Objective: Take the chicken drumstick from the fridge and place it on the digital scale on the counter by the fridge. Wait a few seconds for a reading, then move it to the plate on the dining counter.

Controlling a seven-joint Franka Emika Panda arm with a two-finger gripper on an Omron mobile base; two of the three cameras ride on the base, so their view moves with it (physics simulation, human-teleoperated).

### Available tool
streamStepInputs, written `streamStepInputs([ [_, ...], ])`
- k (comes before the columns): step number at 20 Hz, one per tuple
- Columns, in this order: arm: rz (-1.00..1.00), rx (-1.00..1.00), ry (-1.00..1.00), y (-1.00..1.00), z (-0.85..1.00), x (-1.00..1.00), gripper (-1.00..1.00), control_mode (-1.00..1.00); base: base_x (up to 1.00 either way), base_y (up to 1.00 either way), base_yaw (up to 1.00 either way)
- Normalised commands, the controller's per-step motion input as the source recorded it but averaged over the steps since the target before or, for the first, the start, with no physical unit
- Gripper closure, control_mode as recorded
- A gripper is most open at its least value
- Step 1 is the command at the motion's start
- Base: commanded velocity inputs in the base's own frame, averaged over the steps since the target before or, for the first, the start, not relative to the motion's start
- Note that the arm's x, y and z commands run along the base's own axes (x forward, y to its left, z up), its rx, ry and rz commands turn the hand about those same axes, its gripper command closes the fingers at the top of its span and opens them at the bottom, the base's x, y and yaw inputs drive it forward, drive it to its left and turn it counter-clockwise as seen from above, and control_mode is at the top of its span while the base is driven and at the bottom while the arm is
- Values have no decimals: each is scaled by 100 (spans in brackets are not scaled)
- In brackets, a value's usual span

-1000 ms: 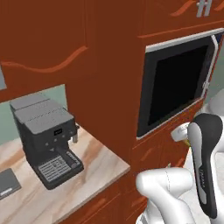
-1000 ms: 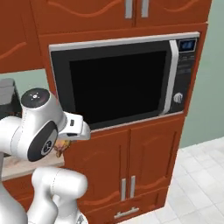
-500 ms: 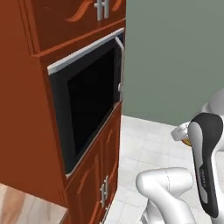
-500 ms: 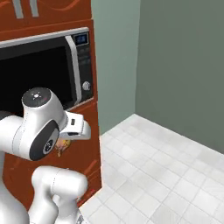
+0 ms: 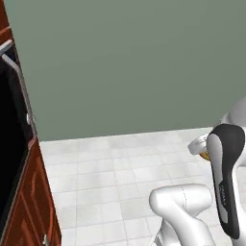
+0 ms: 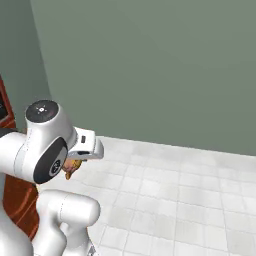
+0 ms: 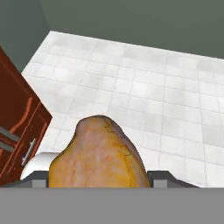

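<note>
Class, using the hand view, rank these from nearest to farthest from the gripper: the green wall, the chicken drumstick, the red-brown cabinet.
1. chicken drumstick: held in the gripper, between its jaws, at the bottom of the view.
2. red-brown cabinet: at the left edge, beyond the drumstick.
3. green wall: across the top, past the tiled floor.
</note>
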Motion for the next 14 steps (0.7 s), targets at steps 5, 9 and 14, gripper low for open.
streamStepInputs([
  [5,0,0,0,0,0,0,100,100,8,-43,-80],
  [9,0,0,0,0,0,0,100,100,13,-35,-78],
  [14,0,0,0,0,0,0,100,100,21,-25,-76],
])
